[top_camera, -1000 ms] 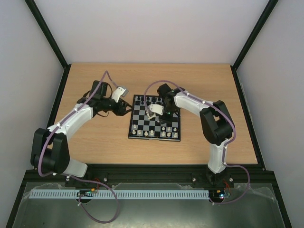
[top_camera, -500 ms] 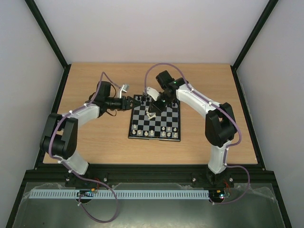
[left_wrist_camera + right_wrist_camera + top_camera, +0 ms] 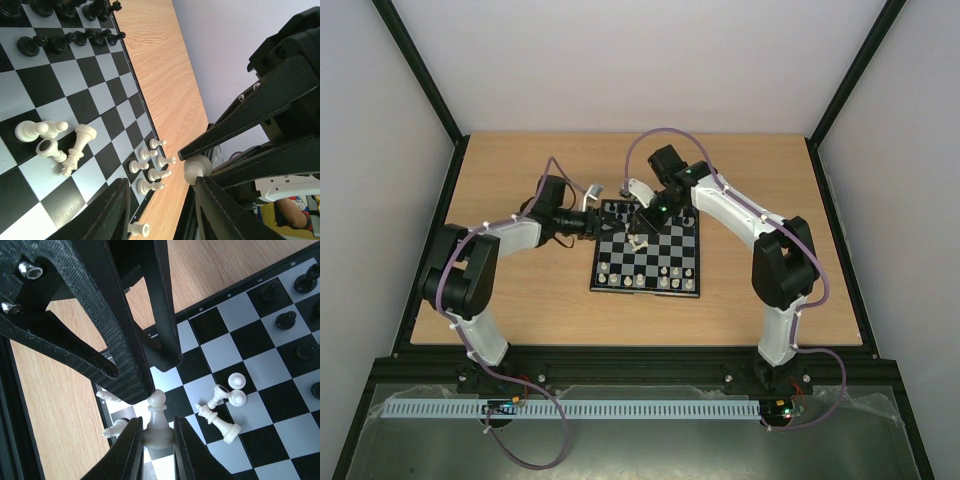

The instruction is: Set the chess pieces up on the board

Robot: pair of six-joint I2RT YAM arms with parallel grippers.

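A white piece (image 3: 157, 412) is clamped in the right gripper (image 3: 157, 426) over the board (image 3: 280, 400); the left gripper (image 3: 160, 196) is held open right beside it.

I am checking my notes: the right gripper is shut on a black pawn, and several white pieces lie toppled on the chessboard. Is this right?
Not quite. The pawn in the right gripper is cream-white, not black; the right wrist view shows it. Several white pieces do lie toppled on the chessboard.

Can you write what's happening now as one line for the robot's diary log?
left gripper: open, empty | right gripper: shut on white piece over chessboard | fallen white pieces: lying on chessboard
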